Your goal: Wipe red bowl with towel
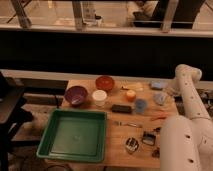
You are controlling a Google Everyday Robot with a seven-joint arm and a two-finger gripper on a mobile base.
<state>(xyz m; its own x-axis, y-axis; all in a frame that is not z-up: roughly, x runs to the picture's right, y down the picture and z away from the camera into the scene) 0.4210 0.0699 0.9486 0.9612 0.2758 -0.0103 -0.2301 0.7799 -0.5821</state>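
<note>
The red bowl (105, 82) stands at the back of the wooden table (115, 150), left of centre. A light blue towel (158, 85) lies at the back right corner. My white arm (187, 82) rises on the right and bends down toward that corner. The gripper (171, 92) is low over the table, just right of the towel and far right of the red bowl. The arm partly hides it.
A green tray (75, 134) fills the front left. A purple bowl (76, 94), white cup (99, 97), orange cup (131, 95), blue cup (141, 105), black block (121, 108), fork (127, 123) and metal pieces (132, 144) are spread across the table. A dark wall runs behind.
</note>
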